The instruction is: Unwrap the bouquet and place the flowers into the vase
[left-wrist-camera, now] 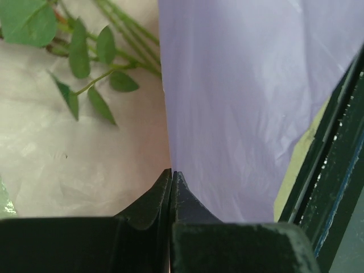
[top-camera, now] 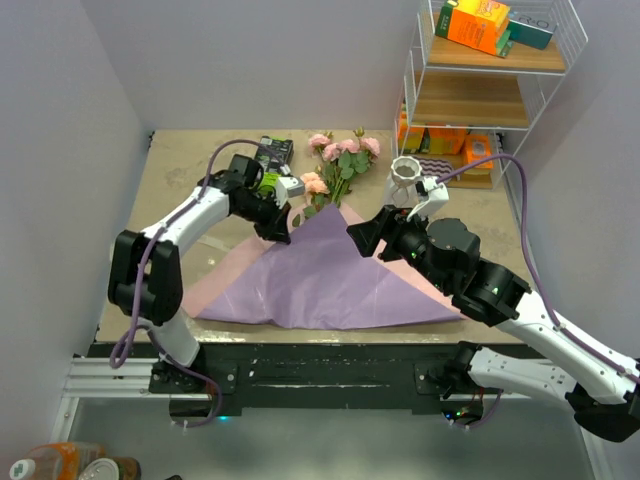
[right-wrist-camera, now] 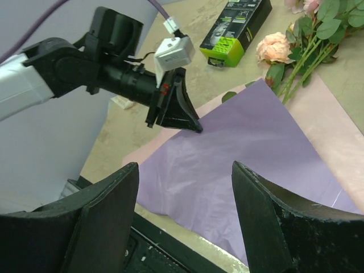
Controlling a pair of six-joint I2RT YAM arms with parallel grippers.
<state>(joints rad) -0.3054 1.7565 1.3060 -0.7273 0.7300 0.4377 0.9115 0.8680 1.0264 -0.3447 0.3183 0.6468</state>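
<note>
The bouquet lies partly wrapped. Its lilac paper (top-camera: 330, 270) (left-wrist-camera: 244, 102) (right-wrist-camera: 239, 148) is folded over the stems and a pale pink sheet (top-camera: 215, 285). The flowers (top-camera: 340, 160) (right-wrist-camera: 276, 48), pink blooms on green stems (left-wrist-camera: 85, 57), rest at the paper's far tip. My left gripper (top-camera: 282, 236) (left-wrist-camera: 172, 173) (right-wrist-camera: 193, 126) is shut, and the paper's left edge runs right into its closed tips. To the right of the paper's tip, my right gripper (top-camera: 362, 233) (right-wrist-camera: 185, 165) hovers open over the sheet with nothing in it. The off-white vase (top-camera: 407, 172) stands just behind it.
A green and black box (top-camera: 272, 152) (right-wrist-camera: 236, 25) lies at the back, left of the blooms. A white wire shelf (top-camera: 490, 90) with orange boxes stands at the back right, close to the vase. Walls close in the left and back sides.
</note>
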